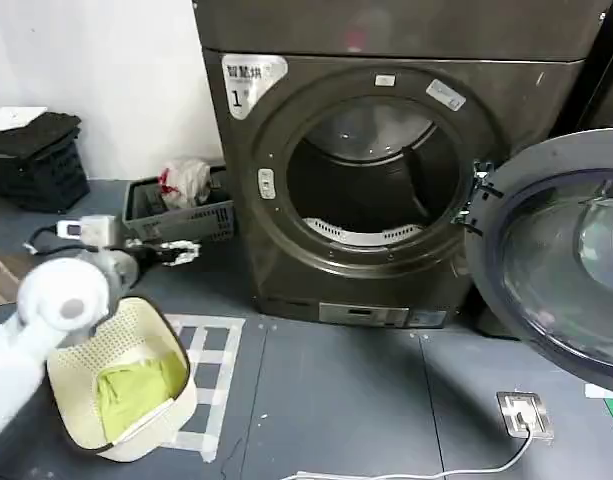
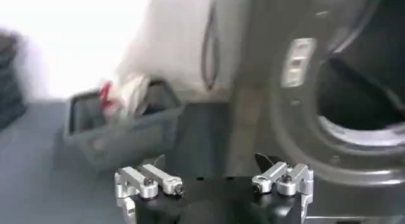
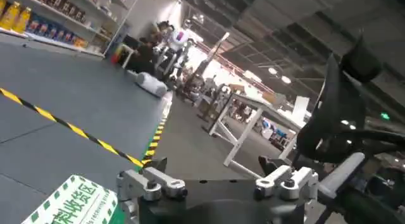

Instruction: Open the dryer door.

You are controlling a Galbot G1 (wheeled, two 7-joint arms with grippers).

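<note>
- The dryer door (image 1: pixel 566 260) hangs swung wide open at 3 o'clock of the drum opening (image 1: pixel 371 175), hinged at that side, glass facing out.
- Left gripper (image 2: pixel 214 181): fingers spread, nothing between them, facing the dryer front with a grey crate (image 2: pixel 120 127) at its 10 o'clock.
- Right gripper (image 3: pixel 215 184): fingers spread, empty, facing away across the room floor.
- A cream basket (image 1: pixel 126 385) sits on the floor at 8 o'clock of the dryer.

The dryer door (image 1: pixel 561 260) stands swung wide open to the machine's right, hanging from its hinge beside the round opening. Its inner face shows: a broad grey rim around dark tinted glass, partly cut off at the edge.
</note>
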